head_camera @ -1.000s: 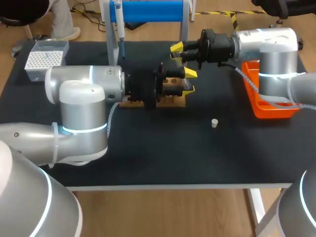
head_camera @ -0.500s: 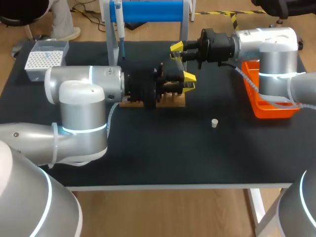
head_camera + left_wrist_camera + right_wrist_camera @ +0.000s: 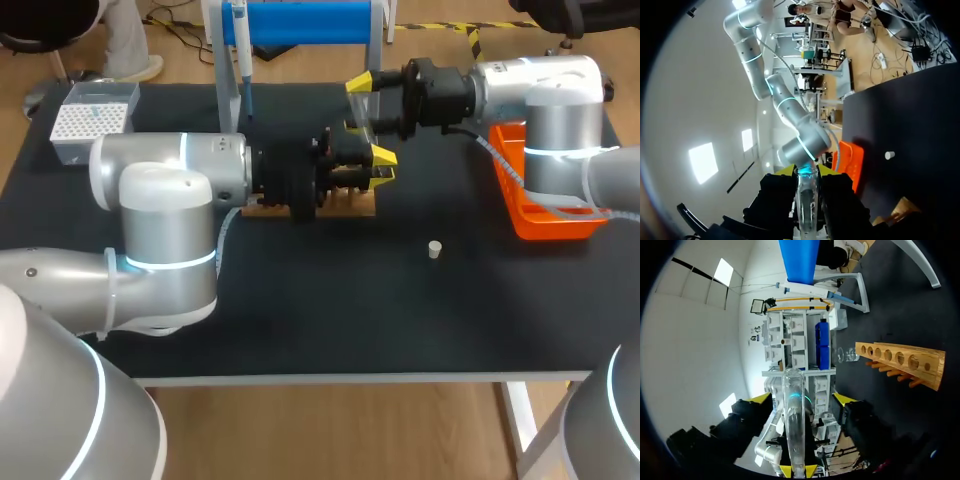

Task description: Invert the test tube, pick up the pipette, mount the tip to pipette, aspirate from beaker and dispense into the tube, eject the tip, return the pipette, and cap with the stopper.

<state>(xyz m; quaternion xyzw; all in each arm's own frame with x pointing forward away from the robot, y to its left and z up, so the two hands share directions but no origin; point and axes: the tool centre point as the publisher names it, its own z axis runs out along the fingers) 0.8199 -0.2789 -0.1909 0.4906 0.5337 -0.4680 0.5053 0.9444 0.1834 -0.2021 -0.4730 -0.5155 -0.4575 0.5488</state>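
Two tools meet by the wooden rack (image 3: 352,207) in the upper middle of the head view: the left tool (image 3: 806,172) is clenched on the glass test tube (image 3: 792,415), while the right tool (image 3: 802,399) stands spread wide, its fingers either side of the tube without touching it. One small white stopper (image 3: 434,249) sits on the dark surface (image 3: 350,310), right of centre, near the orange tray (image 3: 520,205).

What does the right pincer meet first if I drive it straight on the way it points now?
Most likely the test tube: it crosses the gap between the right pincer's open fingers, held by the left pincer. Past the tube, depth is too unclear to name anything.
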